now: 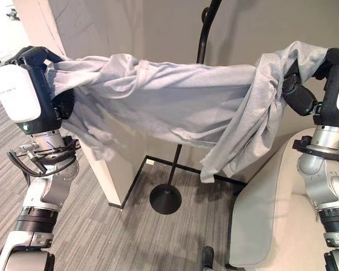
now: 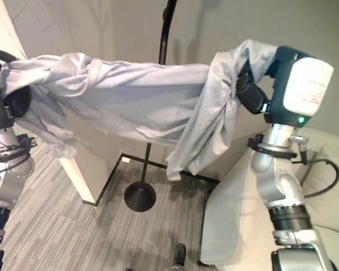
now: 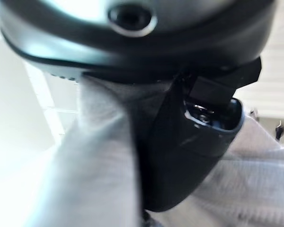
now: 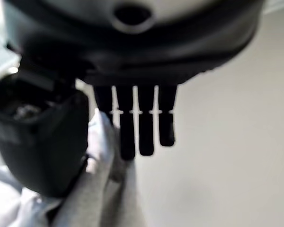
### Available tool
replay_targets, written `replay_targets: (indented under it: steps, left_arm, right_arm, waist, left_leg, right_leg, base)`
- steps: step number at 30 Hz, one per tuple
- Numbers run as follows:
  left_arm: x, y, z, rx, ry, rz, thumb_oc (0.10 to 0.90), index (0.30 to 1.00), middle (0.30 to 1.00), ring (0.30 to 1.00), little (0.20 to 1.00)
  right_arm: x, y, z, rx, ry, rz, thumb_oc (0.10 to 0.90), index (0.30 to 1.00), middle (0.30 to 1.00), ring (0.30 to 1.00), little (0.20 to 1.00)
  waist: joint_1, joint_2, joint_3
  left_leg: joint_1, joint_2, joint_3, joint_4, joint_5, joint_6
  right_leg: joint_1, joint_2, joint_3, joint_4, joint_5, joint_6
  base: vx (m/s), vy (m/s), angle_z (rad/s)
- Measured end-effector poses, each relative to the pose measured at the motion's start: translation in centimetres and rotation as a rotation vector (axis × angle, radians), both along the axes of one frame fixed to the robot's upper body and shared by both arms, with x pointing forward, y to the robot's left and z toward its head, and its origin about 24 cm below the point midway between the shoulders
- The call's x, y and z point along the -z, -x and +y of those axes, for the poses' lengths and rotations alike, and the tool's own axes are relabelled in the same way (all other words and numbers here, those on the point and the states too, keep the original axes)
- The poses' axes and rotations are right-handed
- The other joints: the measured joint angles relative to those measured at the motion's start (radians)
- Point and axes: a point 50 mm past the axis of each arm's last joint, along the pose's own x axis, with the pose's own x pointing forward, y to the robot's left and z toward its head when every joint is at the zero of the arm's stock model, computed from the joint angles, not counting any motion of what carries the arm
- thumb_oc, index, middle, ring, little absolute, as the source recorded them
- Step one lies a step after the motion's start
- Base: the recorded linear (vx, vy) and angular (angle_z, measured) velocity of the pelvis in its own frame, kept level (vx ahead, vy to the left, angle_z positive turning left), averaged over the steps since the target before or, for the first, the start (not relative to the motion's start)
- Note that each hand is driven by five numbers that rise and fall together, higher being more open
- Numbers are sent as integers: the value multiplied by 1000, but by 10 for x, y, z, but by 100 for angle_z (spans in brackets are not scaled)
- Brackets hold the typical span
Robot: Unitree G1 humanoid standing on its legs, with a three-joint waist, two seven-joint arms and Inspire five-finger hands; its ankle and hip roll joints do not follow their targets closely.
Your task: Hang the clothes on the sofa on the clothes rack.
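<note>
The grey garment (image 1: 175,101) hung stretched between both hands in front of the black rack pole (image 1: 202,39), left hand (image 1: 56,104) bunched on one end, right hand (image 2: 251,90) pinching the other, so it needed lifting level over the pole's top.
</note>
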Motion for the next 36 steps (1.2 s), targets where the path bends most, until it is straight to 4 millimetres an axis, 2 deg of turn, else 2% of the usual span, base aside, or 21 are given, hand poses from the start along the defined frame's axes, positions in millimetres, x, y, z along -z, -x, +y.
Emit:
replay_targets:
  steps: [1, 2, 3, 4, 7, 9, 11, 15, 23, 26, 28, 31, 33, 34, 35, 36]
  left_arm:
    - [-1, -3, 13, -50, -33, 74, 400, 300, 300, 300, 300]
    - [-5, -3, 16, -63, -41, 69, 400, 300, 300, 300, 300]
    - [-5, -3, 17, -62, -28, 65, 400, 300, 300, 300, 300]
    - [-11, -6, 20, -73, -39, 65, 400, 300, 300, 300, 300]
    - [-37, -13, 31, -111, -66, 54, 400, 300, 300, 300, 300]
    - [-55, -19, 36, -131, -73, 42, 400, 300, 300, 300, 300]
    - [-69, -19, 35, -123, -40, 5, 400, 300, 300, 300, 300]
    - [-70, -21, 34, -113, -30, 7, 400, 300, 300, 300, 300]
    - [-58, -29, 30, -112, -81, 98, 400, 300, 300, 300, 300]
    - [-40, -31, 46, -184, -79, 204, 400, 300, 300, 300, 300]
    - [-30, -33, 47, -186, -91, 271, 400, 300, 300, 300, 300]
    - [5, -33, 45, -178, -62, 392, 400, 300, 300, 300, 300]
    - [38, -28, 44, -175, -27, 482, 400, 300, 300, 300, 300]
    - [68, -22, 44, -188, 6, 568, 400, 300, 300, 300, 300]
    - [127, -12, 32, -188, 94, 751, 400, 300, 300, 300, 300]
    - [169, -2, 2, -105, 207, 847, 400, 300, 300, 300, 300]
  right_arm:
    - [5, -9, 7, -39, 58, 73, 400, 300, 300, 300, 300]
    - [8, -11, 11, -60, 75, 94, 400, 300, 300, 300, 300]
    - [7, -14, 14, -78, 79, 100, 400, 300, 300, 300, 300]
    - [7, -18, 14, -79, 81, 119, 400, 300, 300, 300, 300]
    - [3, -30, 16, -98, 90, 162, 400, 300, 300, 300, 300]
    - [-7, -39, 25, -128, 111, 165, 400, 300, 300, 300, 300]
    - [-18, -40, 27, -139, 113, 134, 400, 300, 300, 300, 300]
    - [-22, -39, 22, -125, 117, 128, 400, 300, 300, 300, 300]
    - [-21, -46, 15, -99, 89, 156, 400, 300, 300, 300, 300]
    - [-32, -56, 28, -137, 138, 153, 400, 300, 300, 300, 300]
    - [-32, -57, 29, -145, 141, 160, 400, 300, 300, 300, 300]
    - [-19, -56, 31, -170, 128, 207, 400, 300, 300, 300, 300]
    - [-4, -51, 35, -202, 126, 250, 400, 300, 300, 300, 300]
    - [11, -48, 38, -225, 116, 290, 400, 300, 300, 300, 300]
    - [40, -46, 49, -273, 75, 371, 400, 300, 300, 300, 300]
    - [61, -43, 59, -317, 52, 433, 400, 300, 300, 300, 300]
  waist:
    - [7, -28, -31]
    - [12, -57, -57]
    - [17, -48, -62]
    - [8, -44, -65]
    - [1, -41, -67]
    - [-14, -38, -67]
    - [-19, -33, -70]
    - [-28, -32, -70]
    - [-32, -31, -70]
    - [-47, -28, -72]
    - [-44, -29, -73]
    - [-39, -23, -78]
    - [-38, -20, -79]
    - [-39, -17, -86]
    - [-42, -13, -94]
    - [-41, -15, -95]
  left_leg:
    - [20, 3, 0, -12, -12, -20]
    - [27, -3, -2, -19, -19, -28]
    - [32, 23, -9, -17, -23, -35]
    - [34, 48, -29, -18, -27, -43]
    - [34, 108, -47, -18, -37, -75]
    - [26, 138, -52, -18, -32, -93]
    - [26, 162, -52, -22, -35, -107]
    - [25, 179, -56, -27, -42, -124]
    - [22, 185, -55, -27, -37, -134]
    - [15, 197, -48, -27, -36, -145]
    - [4, 205, -49, -27, -35, -151]
    - [-7, 213, -51, -24, -36, -155]
    - [-11, 218, -53, -24, -36, -156]
    - [-13, 219, -53, -24, -36, -157]
    - [-18, 219, -53, -25, -36, -157]
    - [-31, 219, -54, -28, -36, -158]
  right_leg:
    - [38, 34, 2, -7, 27, -23]
    - [65, 52, 0, -9, 51, -47]
    - [69, 74, -4, -11, 52, -70]
    - [81, 95, -2, -10, 42, -76]
    - [89, 151, -7, -4, 17, -108]
    - [88, 177, -18, -3, 13, -115]
    - [87, 201, -20, -3, -3, -138]
    - [86, 217, -22, -3, -23, -159]
    - [82, 223, -18, -4, -26, -160]
    - [71, 237, -10, -3, -24, -161]
    - [61, 247, -10, -3, -24, -162]
    - [53, 253, -10, -3, -24, -163]
    - [50, 257, -11, -3, -24, -163]
    - [47, 258, -10, -3, -24, -163]
    - [43, 258, -10, -3, -24, -163]
    - [28, 257, -10, -3, -24, -163]
  base:
    - [262, -165, 19]
    - [161, -142, -8]
    - [150, -140, 19]
    - [175, -163, 23]
    - [141, -119, 19]
    - [118, -77, 18]
    - [127, -73, 2]
    - [76, -40, 2]
    - [67, -44, -1]
    - [43, -53, -8]
    - [40, -58, 0]
    - [-1, -37, 4]
    - [2, -17, 2]
    - [1, -32, -1]
    - [1, -36, -2]
    - [0, 0, 0]
